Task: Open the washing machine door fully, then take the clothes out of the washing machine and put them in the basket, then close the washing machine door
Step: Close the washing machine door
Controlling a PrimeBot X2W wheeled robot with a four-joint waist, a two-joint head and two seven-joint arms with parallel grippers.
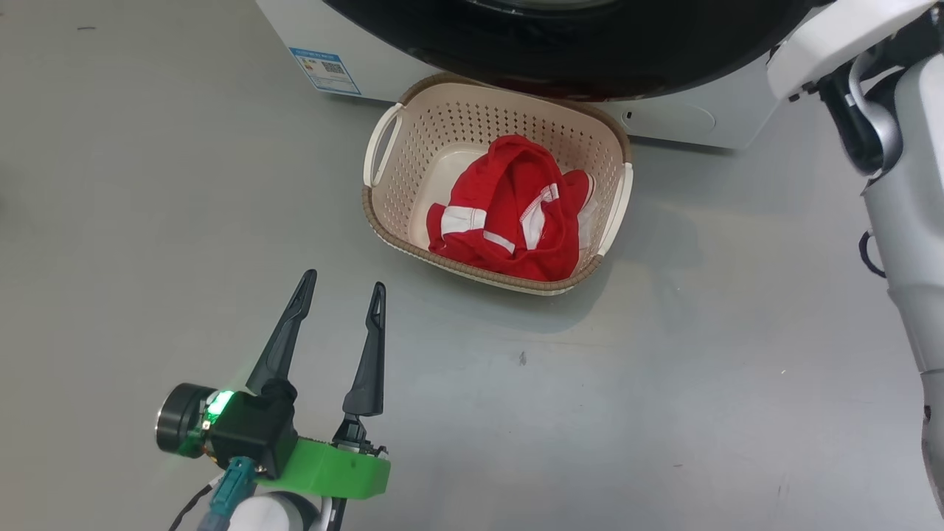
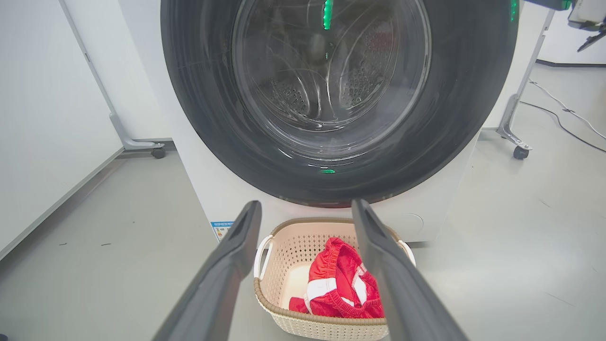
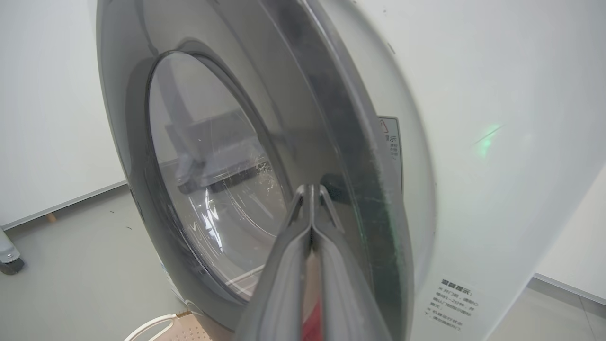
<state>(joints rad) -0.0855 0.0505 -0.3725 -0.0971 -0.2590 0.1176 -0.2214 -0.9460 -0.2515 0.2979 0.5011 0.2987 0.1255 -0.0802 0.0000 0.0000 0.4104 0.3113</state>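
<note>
The cream basket point(image 1: 472, 110) stands on the floor right in front of the white washing machine point(image 1: 295, 29), and the red clothes point(image 1: 516, 206) with white stripes lie bunched inside it. Above it, the glossy black washing machine door point(image 2: 213, 118) lies close against the machine's front; whether it is latched I cannot tell. My left gripper point(image 1: 344, 282) hovers open and empty a short way in front of the basket point(image 2: 289, 246). In the right wrist view my right gripper point(image 3: 311, 188) is shut with nothing in it, its tips at the dark ring of the door point(image 3: 156, 189) near its edge.
My pale right arm point(image 1: 900, 184) reaches up along the machine's right side. Wheeled frame legs with castors point(image 2: 158, 152) point(image 2: 521, 152) stand on either side of the machine, and a cable point(image 2: 568, 113) runs over the grey floor at the right. A white wall panel point(image 2: 47, 118) stands at the left.
</note>
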